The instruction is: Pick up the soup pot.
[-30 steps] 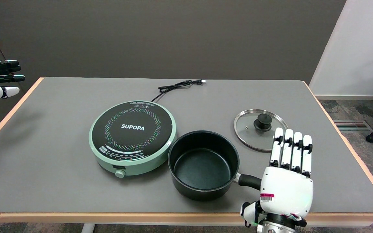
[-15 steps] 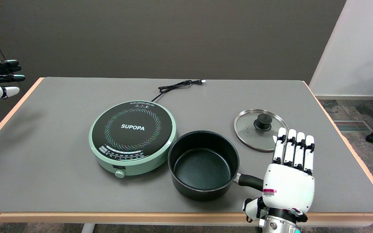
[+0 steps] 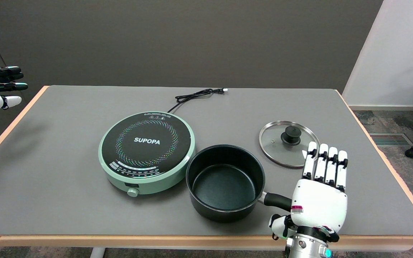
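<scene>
The black soup pot (image 3: pixel 225 182) is sitting empty near the tabletop's (image 3: pixel 48 172) front edge, just beside the green induction cooker (image 3: pixel 147 152), its handle (image 3: pixel 276 200) pointing toward the front right corner. My right hand (image 3: pixel 319 200) is hovering over that handle's end, fingers (image 3: pixel 324 165) extended and holding nothing. I am judging the pot rigid, fairly heavy and smooth-sided, so the handle is where to grip. Compared with a moment ago, my hand has shifted slightly right and lower.
</scene>
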